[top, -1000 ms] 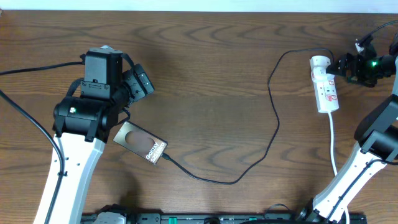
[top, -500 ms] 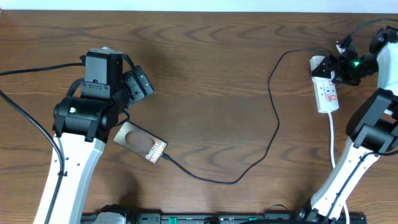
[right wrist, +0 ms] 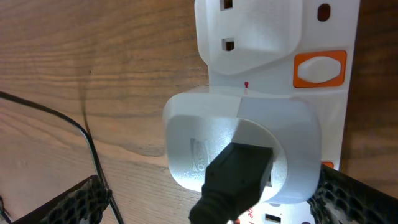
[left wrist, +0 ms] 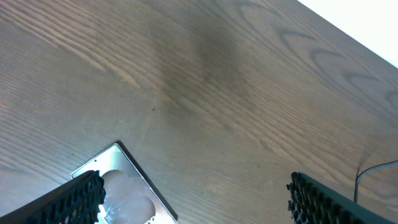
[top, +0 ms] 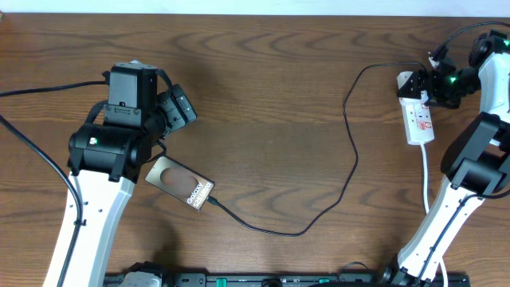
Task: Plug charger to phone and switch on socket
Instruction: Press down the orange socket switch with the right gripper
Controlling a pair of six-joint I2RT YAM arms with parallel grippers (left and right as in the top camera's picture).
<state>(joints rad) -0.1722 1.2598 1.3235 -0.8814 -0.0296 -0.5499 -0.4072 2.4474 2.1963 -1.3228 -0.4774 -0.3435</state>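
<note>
Left gripper (left wrist: 196,198): fingers wide apart, holding nothing, over the table (top: 271,96) on its left side.
Phone (top: 182,184): lies flat just below that gripper.
Charger (top: 351,163): tip meets the phone's lower end; the cable loops right and up to the socket.
Socket (top: 417,112): far right, with a white adapter (right wrist: 242,143) plugged in.
Right gripper (right wrist: 211,200): fingers wide apart on either side of the adapter, gripping nothing.

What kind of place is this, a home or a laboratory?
Probably a robotics lab bench: a left arm and a right arm at a wooden table, with a phone and power strip.
</note>
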